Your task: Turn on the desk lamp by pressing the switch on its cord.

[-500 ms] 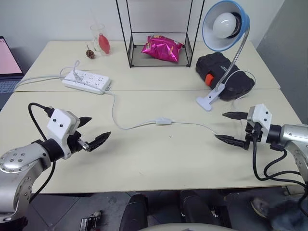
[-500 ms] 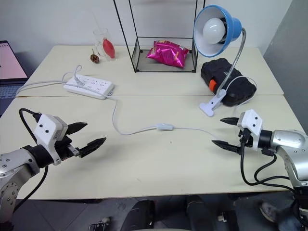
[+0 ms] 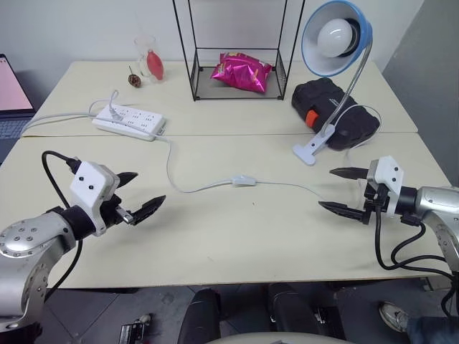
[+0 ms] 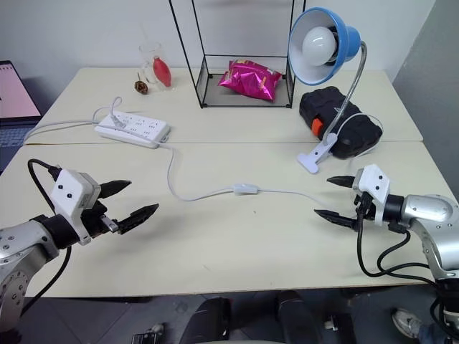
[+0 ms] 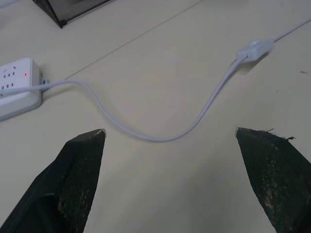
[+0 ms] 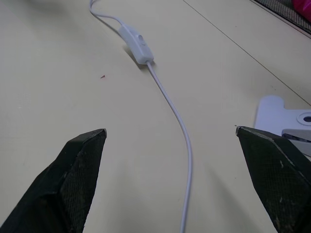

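Head stereo pair — looks forward and down over the table. Wrist views — close and low between each gripper's fingers, both sharing the switch and cord.

i see the switch lying on the bench between my left claw and right claw, both spread wide and apart from it; the desk lamp looks unlit.

Desk lamp: blue dome shade, white bulb unlit, silver gooseneck, white clip base on table, 2 o'clock. Switch: small white oblong, flat, table centre. Cord: thin, white, slack curve toward 10 o'clock.
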